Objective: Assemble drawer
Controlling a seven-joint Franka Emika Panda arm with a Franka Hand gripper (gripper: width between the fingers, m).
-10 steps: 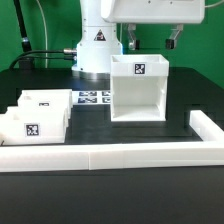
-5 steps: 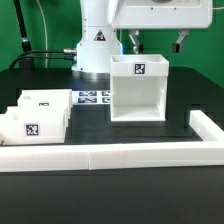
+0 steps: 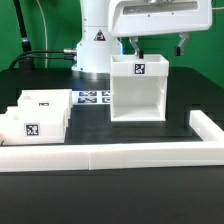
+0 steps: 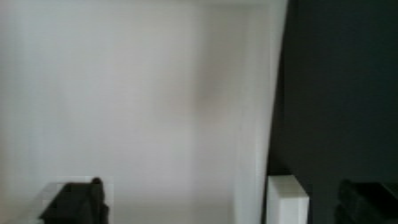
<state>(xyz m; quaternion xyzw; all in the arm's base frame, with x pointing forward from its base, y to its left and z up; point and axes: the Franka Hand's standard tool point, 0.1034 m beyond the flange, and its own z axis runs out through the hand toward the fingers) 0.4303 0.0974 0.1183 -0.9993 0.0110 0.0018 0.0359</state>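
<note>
Jaws stand wide apart and hold nothing, hanging from the arm's white hand point(image 3: 160, 18) just over the top of the drawer housing point(image 3: 140, 98). In the exterior view the two dark fingers point(image 3: 135, 47) reach down to about the level of the housing's upper rim. One shows above the top near the back wall, and the other shows past the housing's side on the exterior view's right. Whether either touches the plastic cannot be told. The wrist view is blurred: a broad white surface point(image 4: 143, 90) fills most of it and ends at a straight edge with dark ground beyond. One dark fingertip point(image 4: 71, 202) lies over the white and the other over the dark. The housing stands upright on the black tabletop point(image 3: 60, 195) with its open face toward the exterior camera, and a black-and-white square tag point(image 3: 140, 68) sits on the band above the opening. Well apart from it, on the exterior view's left, the two smaller white trays sit close together. The front tray point(image 3: 30, 128) carries a tag on its near face, and the rear tray point(image 3: 45, 102) is just behind it. The marker board point(image 3: 95, 98) lies flat between the trays and the housing. A long low white wall point(image 3: 100, 157) runs across the near side of the tabletop and turns a corner on the exterior view's right. The robot base point(image 3: 95, 45) rises behind the housing.
</note>
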